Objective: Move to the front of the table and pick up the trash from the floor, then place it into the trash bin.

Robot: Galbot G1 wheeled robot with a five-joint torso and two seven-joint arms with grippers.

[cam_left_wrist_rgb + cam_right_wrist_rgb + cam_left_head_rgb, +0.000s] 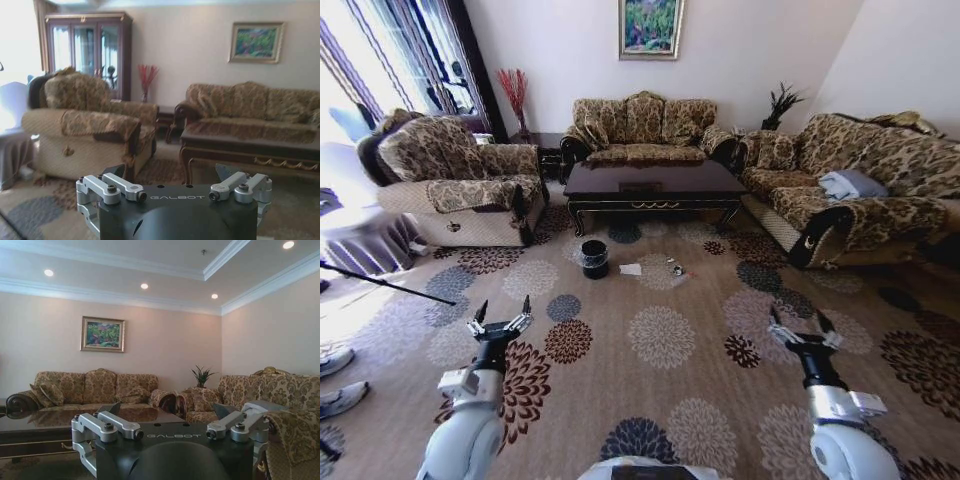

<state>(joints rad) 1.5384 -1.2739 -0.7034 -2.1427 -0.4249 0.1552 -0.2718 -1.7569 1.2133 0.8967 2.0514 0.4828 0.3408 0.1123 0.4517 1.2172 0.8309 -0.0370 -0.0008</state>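
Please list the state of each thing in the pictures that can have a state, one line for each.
Left tool: open, empty, raised over the carpet.
Right tool: open, empty, raised over the carpet.
Bin: upright on the floor, before the table.
Napkin: flat on the floor, right of the bin.
Bottle: on the floor, not picked up.

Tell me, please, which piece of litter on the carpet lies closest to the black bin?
The flat white napkin, just right of the trash bin; the bottle lies farther right.
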